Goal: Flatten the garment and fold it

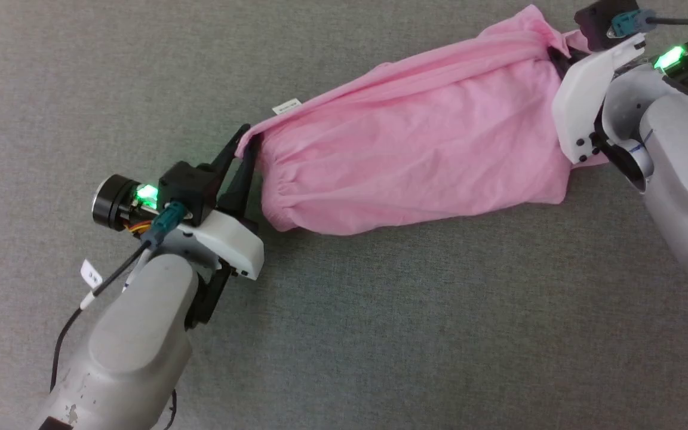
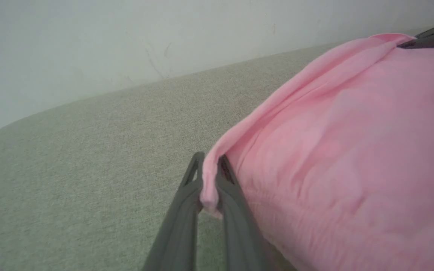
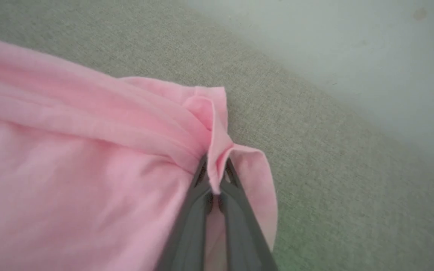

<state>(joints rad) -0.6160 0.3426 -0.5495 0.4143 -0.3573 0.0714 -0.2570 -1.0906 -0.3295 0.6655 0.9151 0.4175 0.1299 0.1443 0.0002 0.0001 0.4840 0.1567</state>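
No writing can be read. A small white label tag (image 1: 286, 106) sticks out from the far edge of the pink garment (image 1: 415, 149), towards its left end; its fine dark print is too small to make out. A white tag (image 1: 91, 274) on the black cable (image 1: 118, 272) at the near left carries dark marks, also illegible.

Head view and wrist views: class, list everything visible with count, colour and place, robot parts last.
garment: one, light pink, stretched between both end effectors.
label tag: one, white, on the garment's far edge.
surface: one, grey fabric, under everything.
wall: one, pale, behind the surface.
left end effector: one, dark, shut on the garment's left end.
right end effector: one, dark, shut on the garment's right end.
left forearm: one, pale grey, lower left.
right forearm: one, pale grey, far right.
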